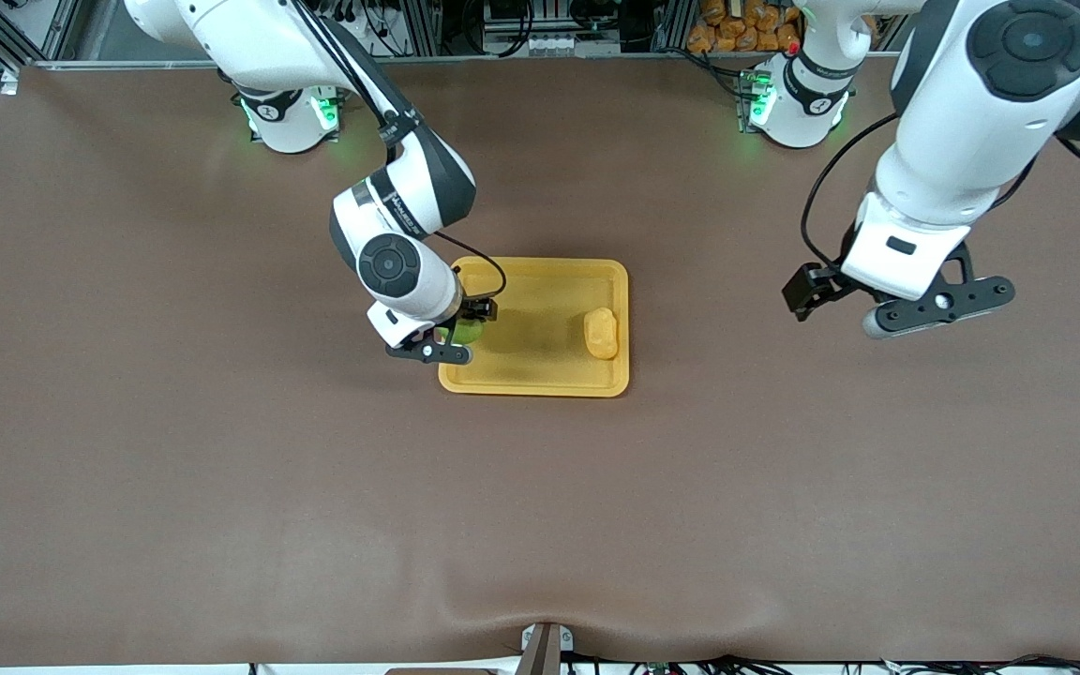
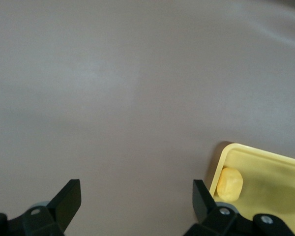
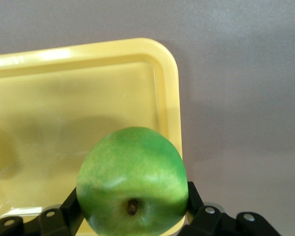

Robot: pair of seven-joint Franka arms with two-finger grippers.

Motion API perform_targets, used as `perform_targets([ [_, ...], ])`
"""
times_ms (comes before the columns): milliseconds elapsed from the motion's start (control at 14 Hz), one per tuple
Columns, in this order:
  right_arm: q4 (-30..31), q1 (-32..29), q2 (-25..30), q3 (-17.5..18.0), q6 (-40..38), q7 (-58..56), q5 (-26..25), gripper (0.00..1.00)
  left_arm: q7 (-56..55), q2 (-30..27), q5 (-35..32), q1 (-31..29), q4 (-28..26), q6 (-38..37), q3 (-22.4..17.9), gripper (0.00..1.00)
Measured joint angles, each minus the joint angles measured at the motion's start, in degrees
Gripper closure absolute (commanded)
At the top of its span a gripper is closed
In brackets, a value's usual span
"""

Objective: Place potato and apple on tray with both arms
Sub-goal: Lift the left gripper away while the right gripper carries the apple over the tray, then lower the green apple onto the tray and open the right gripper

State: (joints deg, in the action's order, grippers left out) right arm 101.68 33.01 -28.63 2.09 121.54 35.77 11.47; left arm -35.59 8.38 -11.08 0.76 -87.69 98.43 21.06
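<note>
Right gripper (image 1: 458,330) has its fingers clamped on the apple (image 3: 132,182), stem dimple facing its wrist camera, over the tray (image 1: 540,380) edge at the right arm's end. The potato (image 1: 601,333) lies at the other tray edge, long axis running toward the front camera. Left gripper (image 2: 136,201) draws back, fingers spread, over bare desk (image 1: 784,487).
</note>
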Motion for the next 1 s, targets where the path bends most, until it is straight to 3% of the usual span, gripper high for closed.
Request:
perform_targets([
  [285, -0.2, 0.9, -1.8, 0.0, 2.2, 0.0, 0.0, 1.0, 6.6, -0.7, 0.0, -2.7, 1.1, -1.1, -0.4, 0.0],
  [569, -0.7, 2.1, -3.5, 0.0, 2.8, 0.3, 0.0, 1.0, 16.8, -3.5, 0.1, -3.0, 1.2, -5.2, -4.1, 0.0],
  [997, -0.7, 2.6, -4.4, 0.0, 3.5, 0.3, 0.0, 1.0, 32.3, -7.5, 6.6, -1.6, 1.2, -11.6, -15.8, 0.0],
])
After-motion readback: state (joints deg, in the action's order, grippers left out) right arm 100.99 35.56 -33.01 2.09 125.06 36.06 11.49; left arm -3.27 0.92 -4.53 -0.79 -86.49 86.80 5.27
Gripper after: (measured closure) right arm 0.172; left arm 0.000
